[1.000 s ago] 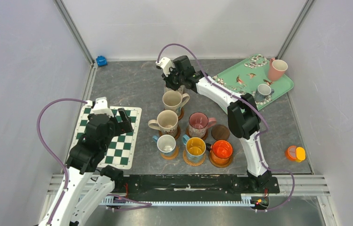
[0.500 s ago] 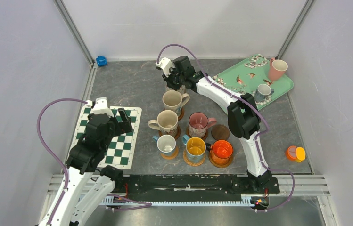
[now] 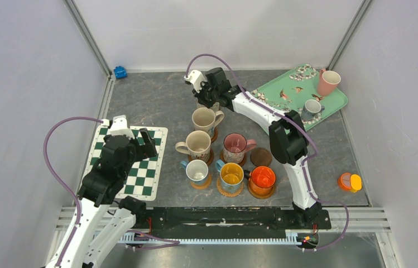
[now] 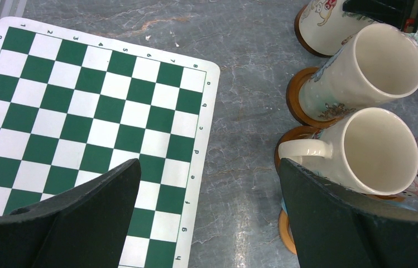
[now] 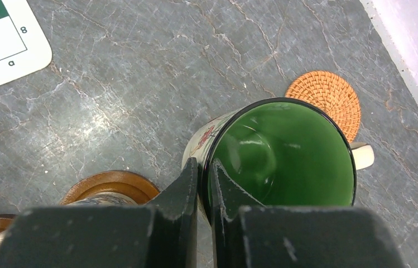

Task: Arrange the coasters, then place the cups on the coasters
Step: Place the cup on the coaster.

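I've got my right claw (image 5: 203, 167) clenched on the rim of the green-lined cup (image 5: 284, 151), just beside the woven coaster (image 5: 323, 100). Left claw (image 4: 207, 164) gapes wide, holding nothing, well apart from that coaster.

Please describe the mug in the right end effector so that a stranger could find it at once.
Look at the group of mugs in the middle of the grey table. At its far end, the right end effector pinches the rim of one mug, beside a woven coaster. Only this mug is glossy green inside, with a dark rim.
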You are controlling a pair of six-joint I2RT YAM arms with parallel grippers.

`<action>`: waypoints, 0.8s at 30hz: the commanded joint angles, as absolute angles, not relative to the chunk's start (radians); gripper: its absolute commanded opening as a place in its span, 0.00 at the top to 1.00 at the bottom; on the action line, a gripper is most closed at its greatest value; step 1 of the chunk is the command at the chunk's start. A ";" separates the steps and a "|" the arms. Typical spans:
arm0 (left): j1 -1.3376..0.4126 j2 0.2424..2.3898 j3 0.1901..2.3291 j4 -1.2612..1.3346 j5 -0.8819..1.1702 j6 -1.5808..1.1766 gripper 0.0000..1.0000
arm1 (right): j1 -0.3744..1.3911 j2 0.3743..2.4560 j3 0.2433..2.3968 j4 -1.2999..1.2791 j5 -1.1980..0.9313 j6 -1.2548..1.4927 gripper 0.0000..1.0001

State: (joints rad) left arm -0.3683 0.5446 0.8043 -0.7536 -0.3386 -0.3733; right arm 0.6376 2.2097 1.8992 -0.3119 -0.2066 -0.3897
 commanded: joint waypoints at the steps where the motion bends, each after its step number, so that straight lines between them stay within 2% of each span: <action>1: -0.372 0.539 0.802 -0.723 -0.353 -0.355 0.00 | 0.646 2.144 1.896 -0.247 -0.179 -0.421 0.92; 11: -0.372 0.537 0.803 -0.723 -0.354 -0.356 0.00 | 0.646 2.125 1.897 -0.244 -0.192 -0.397 0.83; 24: -0.373 0.539 0.802 -0.723 -0.353 -0.356 0.00 | 0.644 2.031 1.905 -0.240 -0.166 -0.349 0.61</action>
